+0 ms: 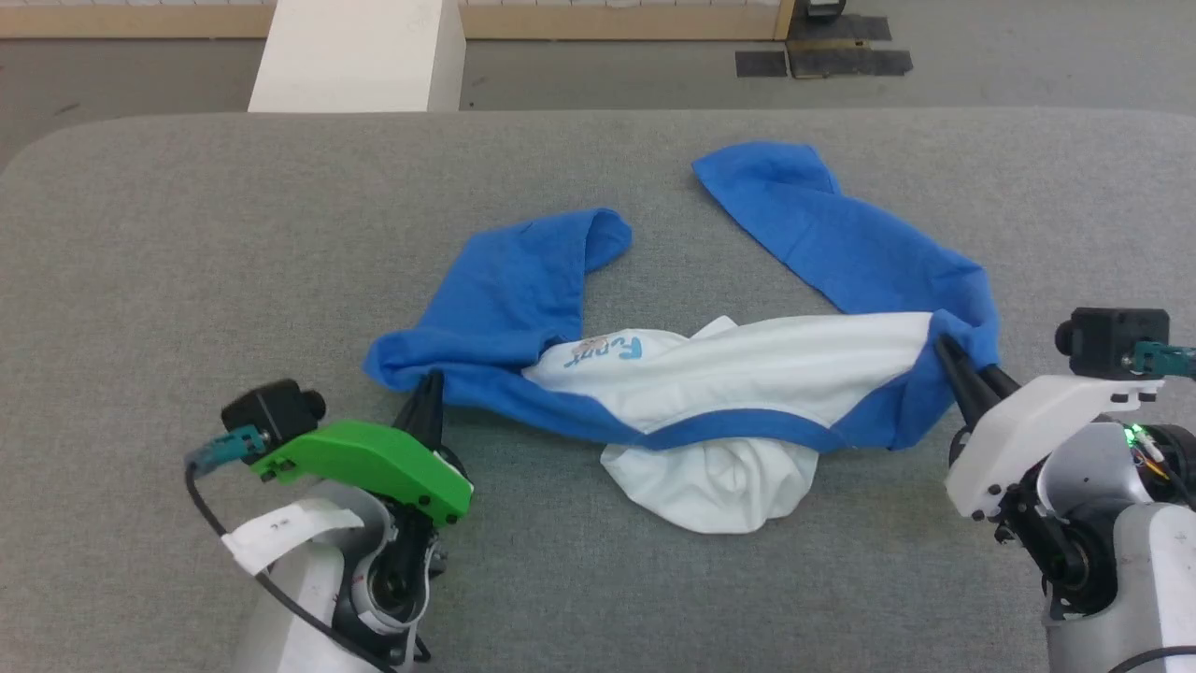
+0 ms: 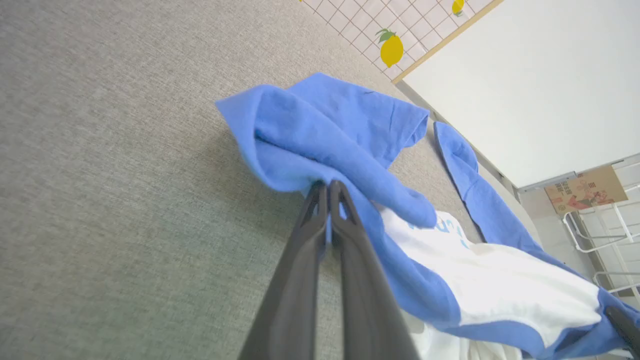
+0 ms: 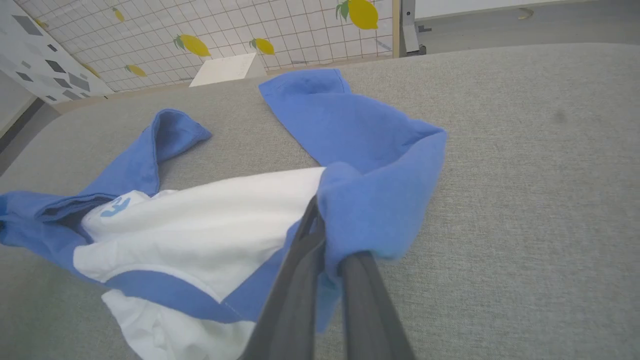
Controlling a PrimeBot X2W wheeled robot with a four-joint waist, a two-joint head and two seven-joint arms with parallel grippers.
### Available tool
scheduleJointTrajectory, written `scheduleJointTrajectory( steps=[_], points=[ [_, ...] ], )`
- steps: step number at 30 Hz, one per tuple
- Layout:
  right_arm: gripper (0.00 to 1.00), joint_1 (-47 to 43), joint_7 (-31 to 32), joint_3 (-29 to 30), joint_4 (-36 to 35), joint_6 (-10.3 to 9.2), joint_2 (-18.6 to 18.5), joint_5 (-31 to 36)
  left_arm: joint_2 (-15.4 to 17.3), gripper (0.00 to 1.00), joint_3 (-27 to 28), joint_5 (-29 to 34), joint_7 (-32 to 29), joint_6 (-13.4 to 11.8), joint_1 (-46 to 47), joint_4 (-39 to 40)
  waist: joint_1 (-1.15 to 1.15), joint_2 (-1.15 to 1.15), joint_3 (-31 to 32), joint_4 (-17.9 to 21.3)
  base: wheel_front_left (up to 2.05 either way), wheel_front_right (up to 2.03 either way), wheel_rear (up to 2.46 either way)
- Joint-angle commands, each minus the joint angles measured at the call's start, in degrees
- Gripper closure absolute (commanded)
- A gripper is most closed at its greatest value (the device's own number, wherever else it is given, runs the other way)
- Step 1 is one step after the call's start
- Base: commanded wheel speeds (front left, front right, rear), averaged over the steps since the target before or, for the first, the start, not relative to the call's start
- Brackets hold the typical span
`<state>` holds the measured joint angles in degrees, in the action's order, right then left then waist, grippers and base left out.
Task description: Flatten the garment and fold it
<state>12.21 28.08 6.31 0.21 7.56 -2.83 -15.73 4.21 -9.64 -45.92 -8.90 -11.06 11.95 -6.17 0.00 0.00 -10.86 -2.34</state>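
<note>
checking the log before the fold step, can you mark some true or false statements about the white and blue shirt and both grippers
1. The left gripper is shut on blue cloth of the soft white garment with bright blue sleeves. True.
2. The right gripper is open over the grey fabric-covered table. False: it is shut on the garment's blue cloth.
3. The garment lies flat. False: it is bunched, with white cloth crumpled below the blue neckband.
4. Light-blue lettering shows on the white cloth. True.
</note>
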Motion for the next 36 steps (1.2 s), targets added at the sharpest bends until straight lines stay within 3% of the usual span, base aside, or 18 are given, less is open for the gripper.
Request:
scheduleJointTrajectory(
  steps=[1, 8, 15, 20, 27, 31, 36],
  points=[
    [1.00, -0.1, -0.5, 0.4, -0.6, -0.08, 0.0, -0.3, 0.4, 1.00, 0.3, -0.6, 0.3, 0.7, 0.2, 1.5, 0.00, 0.00, 0.7, -0.2, 0.00, 0.00, 0.00],
    [1.00, 5.8, 1.1, 0.2, -3.6, -0.08, -0.4, -1.8, 2.1, 1.00, 0.7, -1.5, -2.0, 2.2, 7.1, 8.6, 0.00, 0.00, 1.3, -0.1, 0.00, 0.00, 0.00],
    [1.00, 22.3, 4.4, -2.7, -2.0, -0.08, -4.3, -6.7, 4.7, 1.00, 1.2, -0.1, -5.3, 2.8, 25.0, 4.6, 0.00, 0.00, -1.6, 0.6, 0.00, 0.00, 0.00],
    [1.00, 41.2, 6.1, -3.1, 6.1, -0.08, -3.3, -9.6, 7.8, 1.00, 1.9, 4.0, -5.1, 2.0, 42.3, -4.9, 0.00, 0.00, -6.6, 2.8, 0.00, 0.00, 0.00],
    [1.00, 64.9, -2.5, -2.4, 21.3, -0.08, -0.4, -7.7, 10.2, 1.00, 2.5, 9.9, 0.8, 0.6, 62.6, -14.6, 0.00, 0.00, -12.6, 5.8, 0.00, 0.00, 0.00],
    [1.00, 73.1, -8.1, -2.6, 28.9, -0.08, -0.1, -8.3, 10.3, 1.00, 3.6, 11.3, 5.2, -0.3, 70.1, -17.8, 0.00, 0.00, -14.5, 6.6, 0.00, 0.00, 0.00],
    [1.00, 77.7, -11.8, -4.5, 35.4, -0.08, -0.1, -7.7, 10.1, 1.00, 5.0, 10.5, 8.6, 0.3, 73.5, -20.5, 0.00, 0.00, -16.7, 6.2, 0.00, 0.00, 0.00]
  ],
)
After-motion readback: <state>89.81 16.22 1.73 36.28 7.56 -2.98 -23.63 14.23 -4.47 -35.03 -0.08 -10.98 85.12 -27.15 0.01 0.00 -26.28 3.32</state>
